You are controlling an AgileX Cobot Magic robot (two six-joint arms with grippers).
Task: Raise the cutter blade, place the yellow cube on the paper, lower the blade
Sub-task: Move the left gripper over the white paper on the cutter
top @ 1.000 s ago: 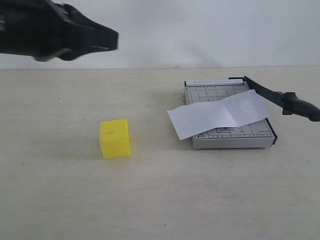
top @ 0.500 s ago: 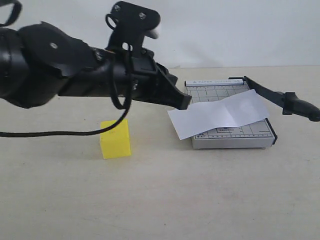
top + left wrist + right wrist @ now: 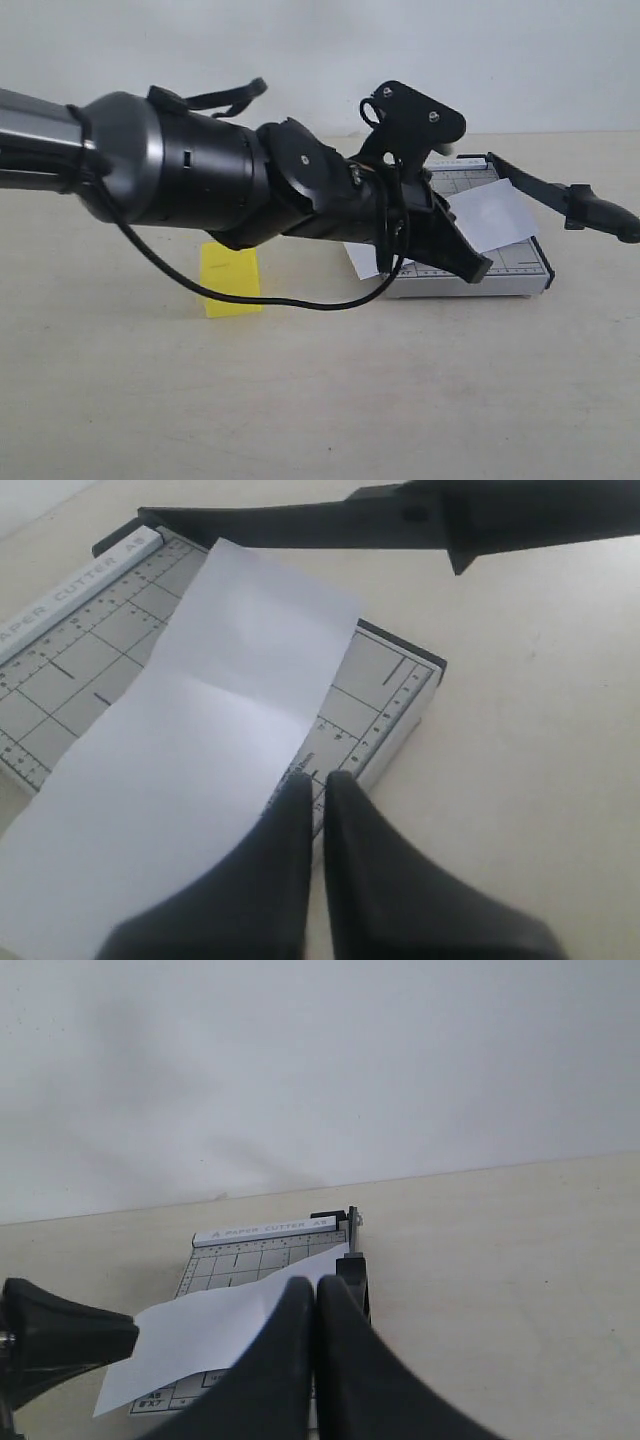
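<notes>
The yellow cube (image 3: 229, 282) sits on the table, its top hidden behind my left arm. The white paper (image 3: 497, 213) (image 3: 200, 730) (image 3: 215, 1325) lies creased across the grey trimmer base (image 3: 520, 270) (image 3: 392, 685). The cutter blade (image 3: 535, 185) (image 3: 300, 525) is tilted up off the base, its thick handle (image 3: 603, 216) out past the right side. My left gripper (image 3: 481, 268) (image 3: 316, 778) is shut and empty, hovering over the base's near corner at the paper's edge. My right gripper (image 3: 317, 1286) is shut with nothing in it, and is pointed at the blade handle (image 3: 353, 1268).
My left arm (image 3: 220, 190) stretches across the middle of the exterior view with a black cable (image 3: 280, 300) hanging under it. A pale wall (image 3: 320, 50) backs the table. The left gripper's tip (image 3: 60, 1345) shows in the right wrist view.
My left arm has swept from the upper left to the right and down, over the trimmer, now covering part of the cube and the paper. Cube, paper and blade have not moved.
</notes>
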